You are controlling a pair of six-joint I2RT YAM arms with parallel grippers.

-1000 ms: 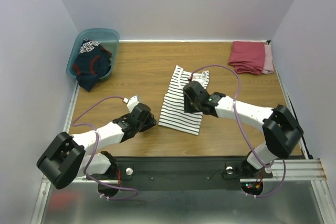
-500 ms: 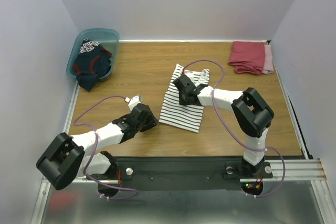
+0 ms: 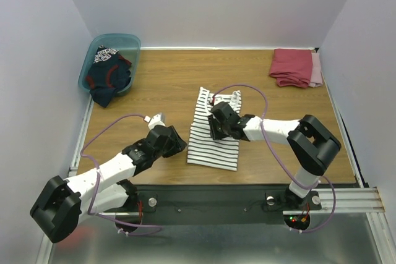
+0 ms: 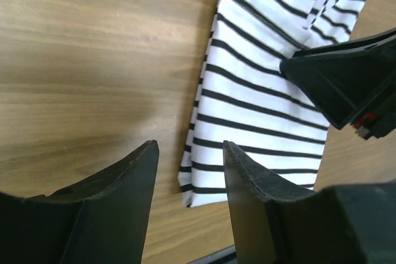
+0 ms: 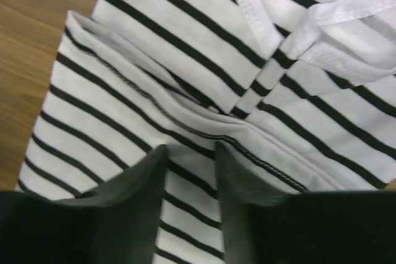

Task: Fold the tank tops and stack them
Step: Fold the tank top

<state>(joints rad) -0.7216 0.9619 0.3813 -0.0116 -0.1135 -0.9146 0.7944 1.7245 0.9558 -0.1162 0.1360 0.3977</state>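
Note:
The white striped tank top (image 3: pixel 213 149) lies lengthwise on the wooden table (image 3: pixel 167 85), straps at the far end. My right gripper (image 3: pixel 216 125) rests on its middle; in the right wrist view the fingers (image 5: pixel 148 177) stand narrowly apart, pressed flat on the striped cloth (image 5: pixel 154 47), with a ridge of folds just ahead of them. My left gripper (image 3: pixel 176 143) hovers open just left of the top's near left corner (image 4: pixel 195 196), touching nothing. The navy tank top (image 3: pixel 106 73) with red trim sits bunched in the teal bin (image 3: pixel 133 41) at the far left.
Folded red and pink cloth (image 3: pixel 294 66) lies at the far right corner. The teal bin stands against the left wall. White walls close the table on three sides. The right gripper's black body (image 4: pixel 346 85) is seen in the left wrist view above the striped top.
The right gripper went down onto the striped top, then drew back toward me, and the top now lies straighter and nearer. The left arm rose slightly beside the top's corner.

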